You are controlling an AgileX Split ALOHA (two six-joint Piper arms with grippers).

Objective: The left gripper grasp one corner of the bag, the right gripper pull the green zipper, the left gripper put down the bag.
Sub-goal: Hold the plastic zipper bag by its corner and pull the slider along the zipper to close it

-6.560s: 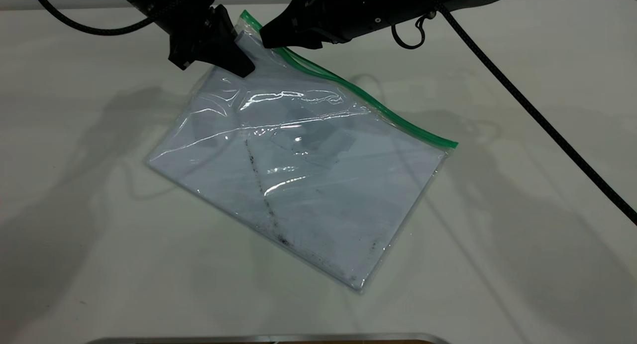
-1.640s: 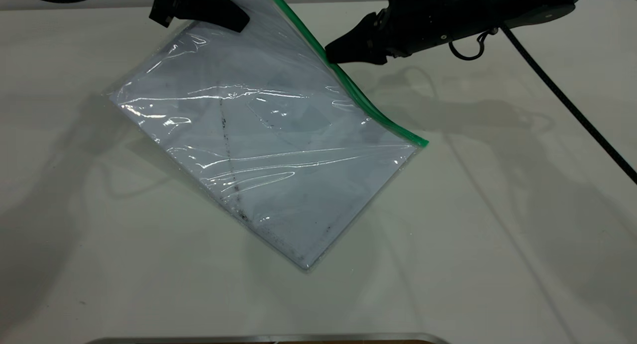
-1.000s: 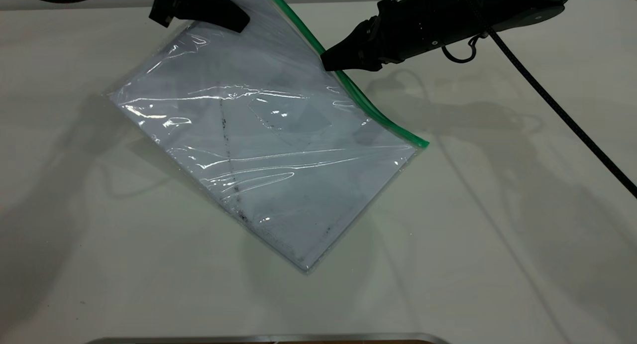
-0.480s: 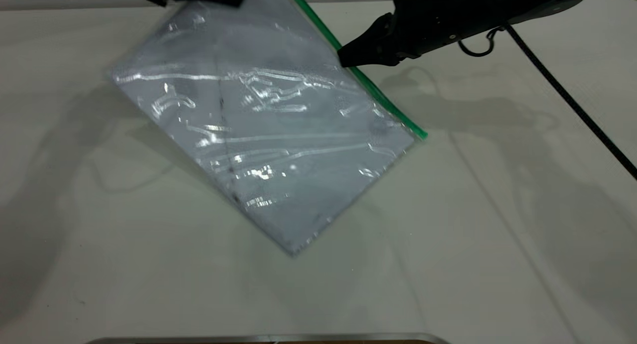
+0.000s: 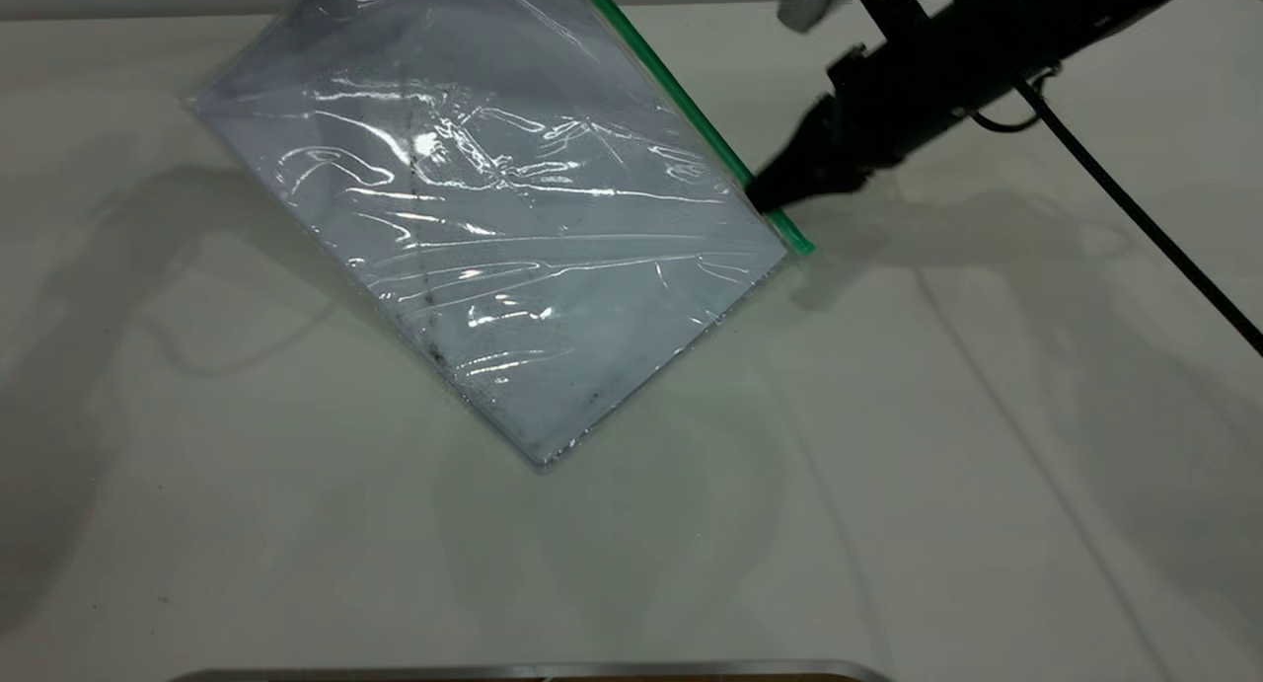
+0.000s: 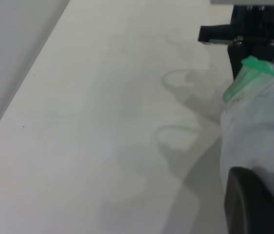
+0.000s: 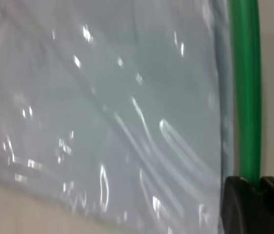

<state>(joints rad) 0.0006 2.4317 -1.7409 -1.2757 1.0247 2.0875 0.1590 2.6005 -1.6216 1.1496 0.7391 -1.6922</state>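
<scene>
The bag (image 5: 533, 228), a clear pouch with white sheets and a dark smudge line, hangs tilted, its top above the exterior view's upper edge. The green zipper (image 5: 691, 119) runs down its right edge. My right gripper (image 5: 768, 196) is shut on the strip close to its lower end; the right wrist view shows the strip (image 7: 246, 87) running between the black fingers (image 7: 236, 204) of that gripper (image 7: 253, 187). My left gripper (image 6: 261, 122) is above the exterior view and shows only in its wrist view, shut on the corner of the bag (image 6: 253, 68) with its green tip.
The white table (image 5: 987, 465) lies below the bag. The right arm's braided cable (image 5: 1164, 258) crosses the right side. A metal edge (image 5: 533, 670) lies along the front border.
The left gripper has raised the bag's corner out of the exterior view. The right gripper has slid down the green strip from its middle to near its lower end.
</scene>
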